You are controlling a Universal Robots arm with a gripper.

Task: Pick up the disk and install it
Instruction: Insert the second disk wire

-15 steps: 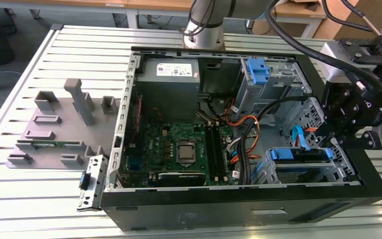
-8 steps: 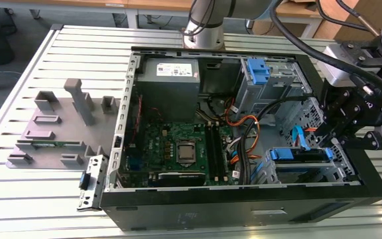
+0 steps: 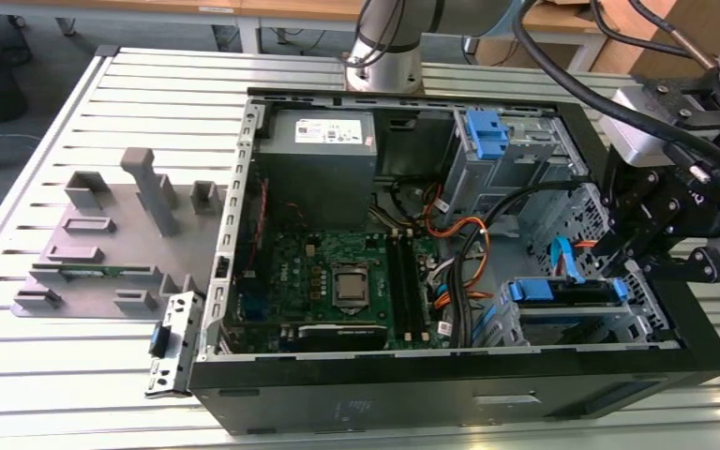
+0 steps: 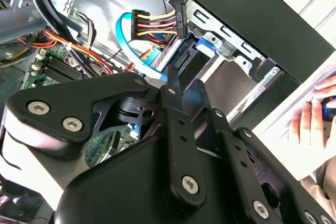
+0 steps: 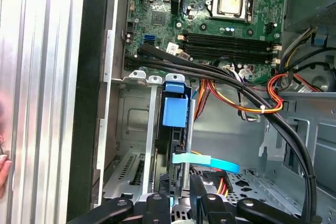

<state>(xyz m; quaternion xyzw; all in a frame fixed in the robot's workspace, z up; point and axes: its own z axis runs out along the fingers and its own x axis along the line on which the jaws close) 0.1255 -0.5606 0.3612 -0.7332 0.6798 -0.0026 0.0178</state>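
Hovering at the right edge of the exterior view, the gripper (image 3: pixel 660 258) hangs over the right side of the open computer case (image 3: pixel 460 375). It is partly open.

One disk (image 3: pixel 565 292) sits in the drive cage (image 3: pixel 585 323) at the lower right of the case, with its blue rail on top; its label is not visible. In the first wrist view the disk (image 5: pixel 175 109) stands on edge in the cage (image 5: pixel 136 145), near the middle of the frame, and its lower part is hidden behind the gripper (image 5: pixel 181 203). A second blue bracket (image 3: pixel 486 131) stands in the upper bay, near the top of the exterior view.

One motherboard (image 3: pixel 335 286) lies in the middle of the case and one grey power supply (image 3: pixel 320 136) is above it. One grey fixture plate (image 3: pixel 104 234) lies on the table (image 3: pixel 35 375) at the left.

In the second wrist view one bundle of coloured cables (image 4: pixel 152 22) runs to a connector at the top. A person's hand (image 4: pixel 310 116) is cut off at the right edge.
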